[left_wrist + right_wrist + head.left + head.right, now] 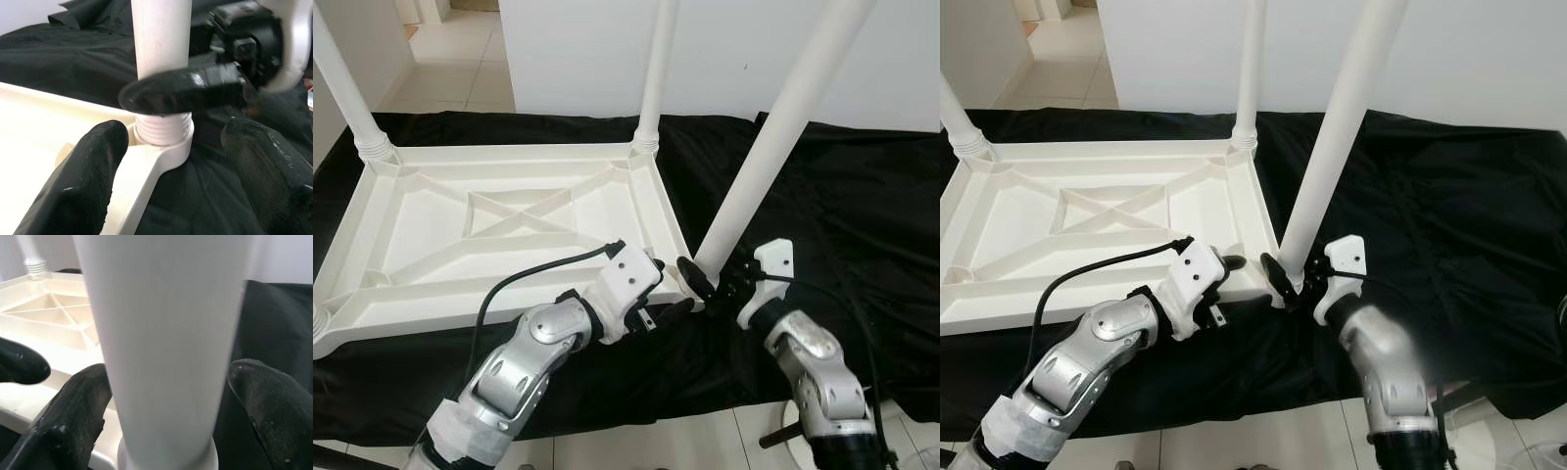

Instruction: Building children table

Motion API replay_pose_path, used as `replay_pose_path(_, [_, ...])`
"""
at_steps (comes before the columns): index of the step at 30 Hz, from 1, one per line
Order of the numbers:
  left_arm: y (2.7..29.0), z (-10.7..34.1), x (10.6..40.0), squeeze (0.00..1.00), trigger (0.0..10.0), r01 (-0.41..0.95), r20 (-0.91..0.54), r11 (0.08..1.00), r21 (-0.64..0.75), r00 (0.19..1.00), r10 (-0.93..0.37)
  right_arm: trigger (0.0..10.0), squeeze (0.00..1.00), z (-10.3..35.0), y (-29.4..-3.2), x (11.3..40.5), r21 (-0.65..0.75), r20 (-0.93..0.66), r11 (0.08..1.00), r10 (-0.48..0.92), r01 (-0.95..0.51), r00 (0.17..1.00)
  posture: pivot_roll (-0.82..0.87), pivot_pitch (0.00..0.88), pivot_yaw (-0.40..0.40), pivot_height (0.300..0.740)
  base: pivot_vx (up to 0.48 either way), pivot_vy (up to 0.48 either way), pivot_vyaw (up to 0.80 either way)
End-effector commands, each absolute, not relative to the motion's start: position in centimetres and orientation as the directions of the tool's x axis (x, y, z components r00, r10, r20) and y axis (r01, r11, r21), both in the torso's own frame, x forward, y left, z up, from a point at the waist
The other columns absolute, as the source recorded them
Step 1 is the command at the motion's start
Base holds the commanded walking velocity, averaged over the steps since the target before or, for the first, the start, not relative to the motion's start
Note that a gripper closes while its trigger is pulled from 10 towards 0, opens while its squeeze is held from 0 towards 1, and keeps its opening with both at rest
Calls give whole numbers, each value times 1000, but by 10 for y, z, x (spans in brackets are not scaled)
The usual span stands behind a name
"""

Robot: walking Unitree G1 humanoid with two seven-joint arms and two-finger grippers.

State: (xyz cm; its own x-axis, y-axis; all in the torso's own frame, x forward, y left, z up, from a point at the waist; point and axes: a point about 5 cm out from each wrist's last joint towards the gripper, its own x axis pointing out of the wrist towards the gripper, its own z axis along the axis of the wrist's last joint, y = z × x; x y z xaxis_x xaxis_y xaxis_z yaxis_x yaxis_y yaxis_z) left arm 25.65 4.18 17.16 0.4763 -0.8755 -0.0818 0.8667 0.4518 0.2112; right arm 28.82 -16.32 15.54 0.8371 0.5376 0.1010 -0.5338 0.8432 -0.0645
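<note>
The table (509, 220) is laid upside down on a black cloth (842, 196) so its corner sockets face up for the legs. At the near right corner a leg (769, 147) is straddled at its threaded base by the right gripper (717, 282), fingers spread and not seen to pinch it, probably for screwing in. The left gripper (671, 294) is held spread just beside that corner, seemingly to steady it.
</note>
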Motion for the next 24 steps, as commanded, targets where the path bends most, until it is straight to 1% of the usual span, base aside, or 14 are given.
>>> replay_pose_path(1, [39,170,250,0,10000,905,-93,371,208,396,-914,10000,0,152,-162,290,-62,88,816,579,-575,811,-65,83,-52,740,0,0,0])
replay_pose_path(3, [39,169,246,0,10000,921,-108,339,190,363,-925,10000,0,152,-158,298,-70,73,781,624,-620,778,-57,83,-52,740,0,0,0])
replay_pose_path(7, [40,169,244,0,10000,932,-116,316,179,339,-934,10000,0,153,-157,305,-82,64,762,647,-642,760,-51,82,-53,740,0,0,0])
replay_pose_path(8, [40,169,244,0,10000,932,-120,315,180,339,-933,4392,0,152,-156,308,-91,55,749,662,-656,748,-50,82,-53,740,0,0,0])
replay_pose_path(9, [40,169,244,0,10000,930,-123,318,186,343,-931,275,0,150,-156,312,-93,42,726,687,-681,726,-43,82,-57,740,0,0,0])
replay_pose_path(11, [40,168,244,0,10000,929,-124,319,187,344,-931,275,0,150,-156,313,-92,39,721,692,-687,721,-43,82,-57,740,0,0,0])
replay_pose_path(12, [41,169,244,0,10000,928,-123,322,188,347,-930,0,0,148,-159,313,-99,28,722,690,-685,723,-37,82,-61,740,0,0,0])
replay_pose_path(24, [43,168,243,0,10000,924,-126,333,189,359,-925,0,0,142,-170,314,-104,1,717,693,-689,721,-33,86,-65,740,0,0,0])
